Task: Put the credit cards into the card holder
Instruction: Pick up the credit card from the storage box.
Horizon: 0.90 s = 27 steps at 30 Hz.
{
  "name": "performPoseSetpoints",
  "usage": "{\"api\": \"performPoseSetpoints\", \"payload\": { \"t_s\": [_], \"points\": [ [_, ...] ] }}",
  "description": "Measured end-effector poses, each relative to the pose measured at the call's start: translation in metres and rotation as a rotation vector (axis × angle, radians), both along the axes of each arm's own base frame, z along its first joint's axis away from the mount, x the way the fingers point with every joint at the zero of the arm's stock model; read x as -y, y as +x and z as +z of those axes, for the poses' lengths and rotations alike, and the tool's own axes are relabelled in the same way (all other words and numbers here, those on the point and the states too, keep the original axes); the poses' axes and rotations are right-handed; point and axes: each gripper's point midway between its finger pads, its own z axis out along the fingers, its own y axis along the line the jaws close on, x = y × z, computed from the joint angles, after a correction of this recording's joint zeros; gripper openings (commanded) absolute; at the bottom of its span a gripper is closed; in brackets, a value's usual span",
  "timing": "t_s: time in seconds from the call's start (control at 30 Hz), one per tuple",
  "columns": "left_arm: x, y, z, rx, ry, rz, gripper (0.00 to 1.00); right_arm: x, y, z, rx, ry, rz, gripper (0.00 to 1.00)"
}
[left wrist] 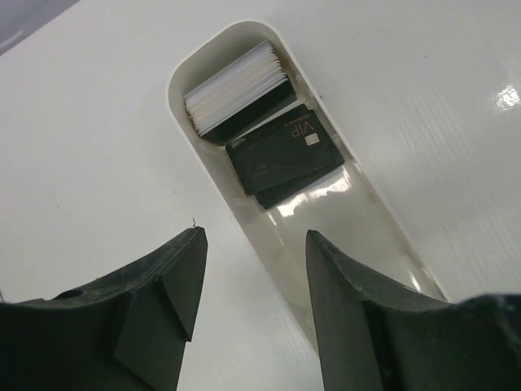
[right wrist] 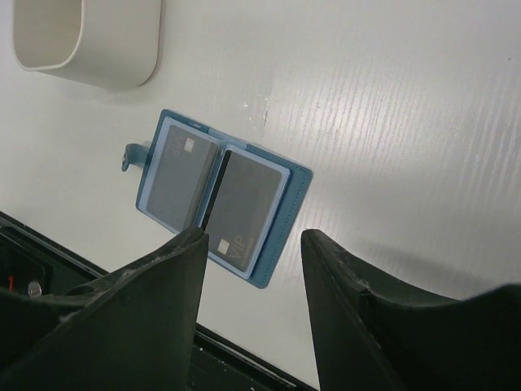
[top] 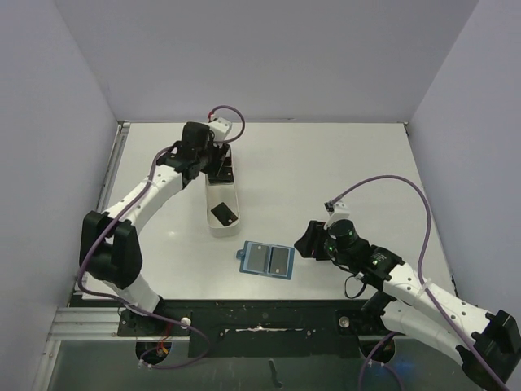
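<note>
The teal-blue card holder [top: 269,260] lies open on the table near the front edge, with a dark card behind each clear panel [right wrist: 179,175] [right wrist: 244,208]. My right gripper [top: 308,241] [right wrist: 251,236] hangs open just right of the holder, with nothing between its fingers. Two loose black credit cards [left wrist: 281,151] lie overlapped in the long white tray [top: 210,195], beside a stack of cards standing on edge [left wrist: 240,85]. My left gripper [top: 220,167] [left wrist: 254,238] is open and empty over the tray's far end, looking down its length.
The tray's rounded near end [right wrist: 85,41] sits just beyond the holder. The table's black front rail [top: 260,314] runs close below the holder. Pale walls enclose the table on the left, back and right.
</note>
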Motion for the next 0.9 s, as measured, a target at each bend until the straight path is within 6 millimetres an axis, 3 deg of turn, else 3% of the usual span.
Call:
{"api": "performPoseSetpoints", "payload": {
  "t_s": [0.2, 0.43, 0.5, 0.9],
  "points": [
    [-0.022, 0.029, -0.016, -0.009, 0.116, -0.101, 0.50, 0.004, -0.003, -0.005, -0.024, -0.017, -0.013, 0.50],
    [-0.011, 0.047, -0.031, -0.003, 0.211, -0.270, 0.50, 0.004, 0.001, 0.000, -0.041, -0.039, -0.031, 0.50],
    [-0.009, 0.054, -0.049, -0.016, 0.239, -0.300, 0.52, 0.003, 0.009, 0.010, -0.023, -0.039, -0.053, 0.50],
    [-0.013, 0.088, -0.088, -0.031, 0.291, -0.330, 0.53, 0.013, 0.012, 0.009, -0.026, -0.071, -0.115, 0.49]
  ]
}}
